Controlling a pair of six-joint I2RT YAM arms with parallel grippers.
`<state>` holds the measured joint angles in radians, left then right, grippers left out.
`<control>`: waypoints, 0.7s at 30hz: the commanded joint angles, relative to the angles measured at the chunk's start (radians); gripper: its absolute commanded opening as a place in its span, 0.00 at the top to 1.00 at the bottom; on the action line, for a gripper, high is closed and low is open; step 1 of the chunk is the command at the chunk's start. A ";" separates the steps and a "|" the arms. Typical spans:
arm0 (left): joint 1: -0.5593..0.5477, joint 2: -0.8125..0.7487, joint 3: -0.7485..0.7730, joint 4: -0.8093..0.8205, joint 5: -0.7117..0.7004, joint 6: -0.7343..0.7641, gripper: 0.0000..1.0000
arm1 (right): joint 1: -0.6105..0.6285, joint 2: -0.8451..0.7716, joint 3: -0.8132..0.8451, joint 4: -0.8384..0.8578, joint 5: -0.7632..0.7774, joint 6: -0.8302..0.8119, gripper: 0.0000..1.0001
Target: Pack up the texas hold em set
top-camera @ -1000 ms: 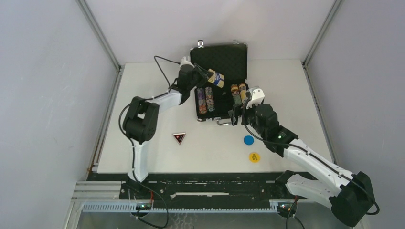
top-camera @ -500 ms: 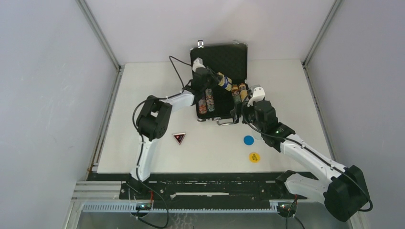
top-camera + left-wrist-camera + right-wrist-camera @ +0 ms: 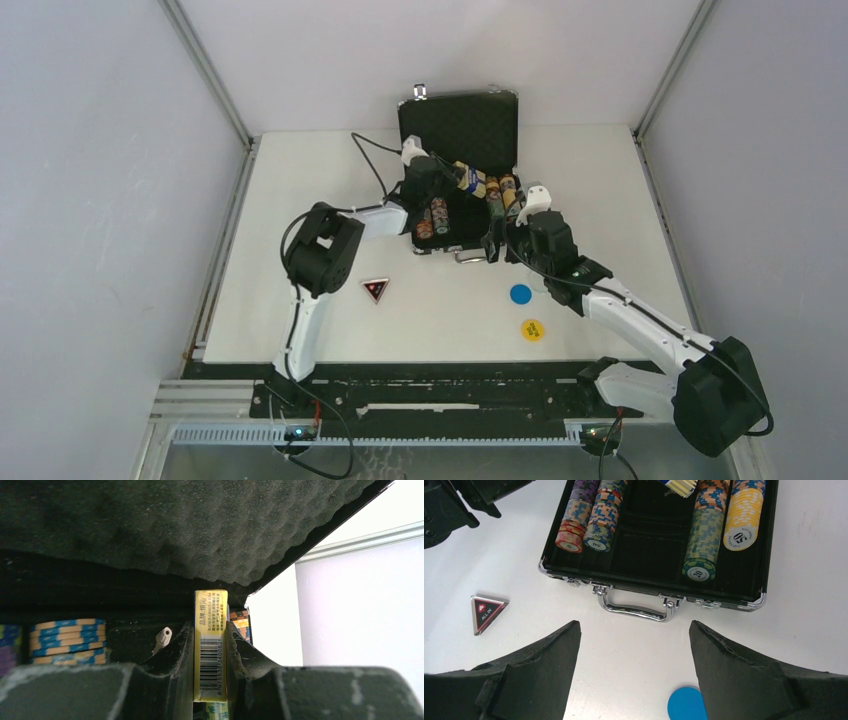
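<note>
The black briefcase (image 3: 470, 118) lies open at the back centre of the table, its foam lid upright. Rows of poker chips (image 3: 701, 542) fill its side slots. My left gripper (image 3: 210, 630) is shut on the yellow card deck (image 3: 210, 650), holding it on edge over the case's middle, under the lid; from above the deck (image 3: 472, 181) shows beside the right chip rows. My right gripper (image 3: 634, 627) hovers open over bare table just before the chrome handle (image 3: 636, 611). A red triangular token (image 3: 375, 290), a blue token (image 3: 520, 294) and a yellow token (image 3: 532, 329) lie on the table.
A small silver key (image 3: 161, 637) lies inside the case, left of the deck. The blue token (image 3: 686, 705) sits by my right finger's inner edge. The red triangle (image 3: 486, 612) lies left of the handle. Grey walls enclose the table (image 3: 300, 200).
My left gripper carried the deck rightward and down, from the lid's left side to over the case's middle. The right arm crept slightly toward the case, still open.
</note>
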<state>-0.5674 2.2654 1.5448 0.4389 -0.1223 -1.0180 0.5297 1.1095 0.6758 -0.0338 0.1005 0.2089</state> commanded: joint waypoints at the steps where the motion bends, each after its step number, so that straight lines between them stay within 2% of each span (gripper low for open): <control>1: 0.003 -0.097 -0.099 0.052 -0.084 -0.003 1.00 | -0.009 -0.001 0.004 0.048 -0.021 0.026 0.14; 8: -0.001 -0.095 -0.126 0.052 -0.084 -0.018 1.00 | -0.010 0.006 0.004 0.045 -0.035 0.033 0.14; 12: -0.020 -0.089 -0.141 0.032 -0.142 -0.021 1.00 | -0.010 0.005 0.003 0.042 -0.037 0.034 0.14; 21: -0.042 -0.049 -0.099 -0.017 -0.130 -0.053 0.99 | -0.011 0.006 0.002 0.031 -0.031 0.034 0.14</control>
<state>-0.5892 2.2135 1.4250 0.4633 -0.2276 -1.0588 0.5251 1.1152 0.6758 -0.0338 0.0692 0.2260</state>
